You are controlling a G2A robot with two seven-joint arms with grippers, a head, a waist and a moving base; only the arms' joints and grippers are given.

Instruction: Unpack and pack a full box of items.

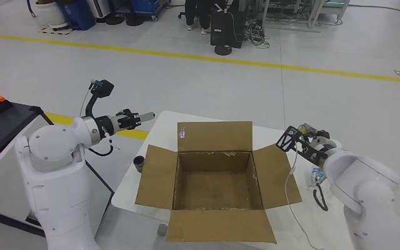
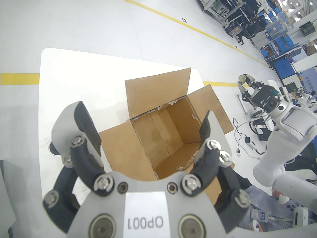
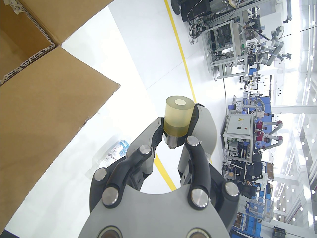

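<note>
I am standing in what looks like a large robotics lab or factory hall. Yellow lines [image 1: 206, 57] are running across the pale floor [image 1: 262, 94], metal-framed workstations [image 3: 223, 58] are crowding the far side, other robot arms [image 3: 275, 35] are perching there, and blue crates [image 1: 147, 5] are sitting by the wall.

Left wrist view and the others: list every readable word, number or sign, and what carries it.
"OP001": sticker on the left end effector, upside down.
Bottle label: too blurred.
Box flap mark: too small.
Cabinet warning triangle: no legible words.
</note>
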